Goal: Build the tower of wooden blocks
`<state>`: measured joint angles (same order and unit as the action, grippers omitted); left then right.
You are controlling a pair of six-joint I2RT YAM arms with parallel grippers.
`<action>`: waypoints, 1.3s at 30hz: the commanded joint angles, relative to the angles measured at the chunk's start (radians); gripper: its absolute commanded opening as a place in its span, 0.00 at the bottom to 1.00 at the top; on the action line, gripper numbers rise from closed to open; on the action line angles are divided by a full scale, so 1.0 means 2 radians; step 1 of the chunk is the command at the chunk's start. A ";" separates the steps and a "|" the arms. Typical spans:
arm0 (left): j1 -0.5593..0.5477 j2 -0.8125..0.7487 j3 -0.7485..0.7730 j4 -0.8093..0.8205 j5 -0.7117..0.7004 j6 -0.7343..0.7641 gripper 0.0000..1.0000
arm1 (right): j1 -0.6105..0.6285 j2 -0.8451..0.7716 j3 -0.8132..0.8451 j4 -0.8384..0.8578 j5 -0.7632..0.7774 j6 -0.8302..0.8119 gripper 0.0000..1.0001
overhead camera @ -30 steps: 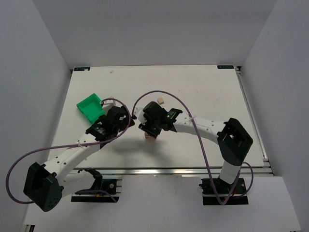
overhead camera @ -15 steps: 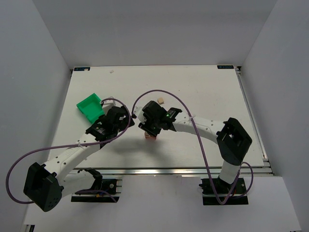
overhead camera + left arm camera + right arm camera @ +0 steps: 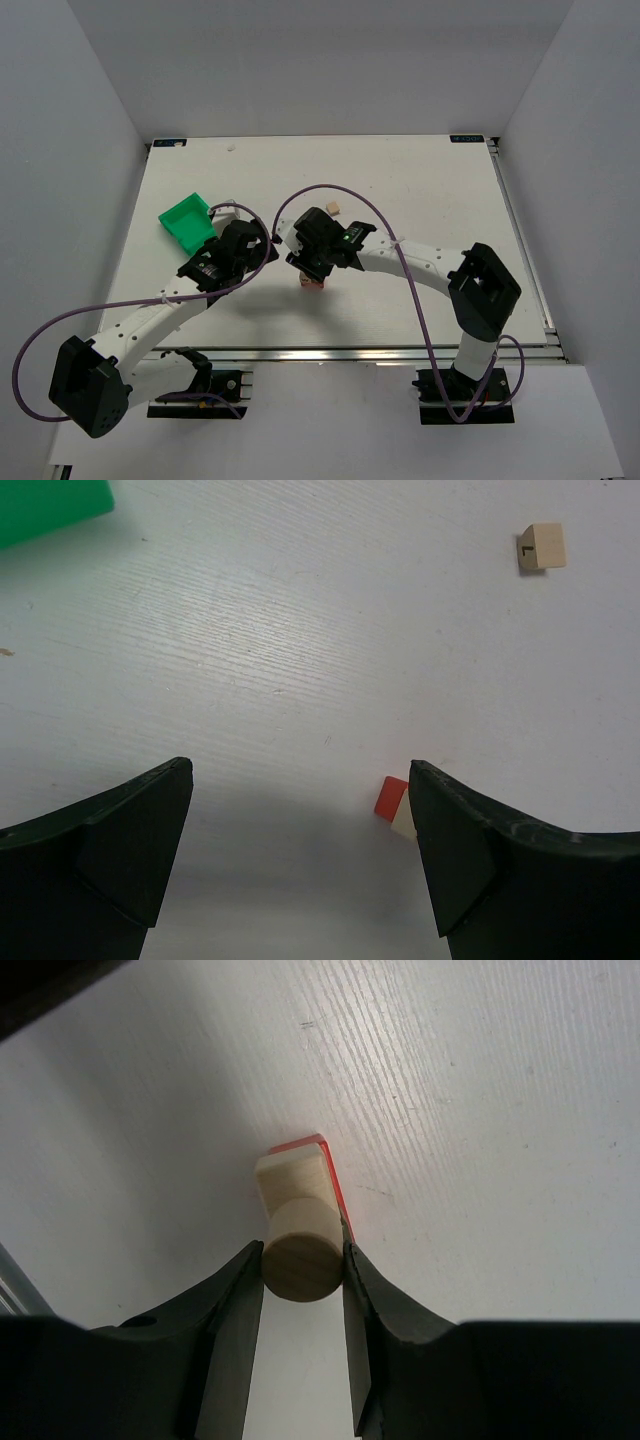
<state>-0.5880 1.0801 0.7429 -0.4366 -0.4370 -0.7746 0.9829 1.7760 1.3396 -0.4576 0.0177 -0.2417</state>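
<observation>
top view: the right gripper [image 3: 313, 268] has slid a tiny bit left since a sec ago. it sits over the wood block tower [image 3: 311, 285], mid table [image 3: 420, 190]. the left gripper [image 3: 262, 243] hasn't moved, near the green bin [image 3: 188, 222]. so the next piece is prob being lined up, not let go yet.

left wrist view: the left gripper is wide open w/ nothing in it. the tower peeks out by one finger. a loose beige block [image 3: 543, 547] lies far off.

right wrist view: only here u see the right gripper squeezing a round wood piece [image 3: 300, 1252] over the pale block [image 3: 290, 1172] on the red base [image 3: 338, 1195]. touching or not, can't tell.
</observation>
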 commanded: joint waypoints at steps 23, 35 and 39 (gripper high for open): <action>-0.001 -0.006 0.005 0.010 0.006 0.012 0.98 | -0.004 0.006 0.021 -0.013 -0.003 0.009 0.62; -0.001 -0.027 0.008 0.010 0.010 0.021 0.98 | -0.005 -0.050 0.038 -0.017 -0.038 0.008 0.89; -0.001 -0.038 0.017 0.004 0.015 0.028 0.98 | -0.013 -0.080 0.040 -0.005 -0.031 0.021 0.89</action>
<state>-0.5869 1.0424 0.7433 -0.4332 -0.4171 -0.7391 0.9710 1.7031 1.3685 -0.4847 -0.0338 -0.2165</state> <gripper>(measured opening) 0.982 0.895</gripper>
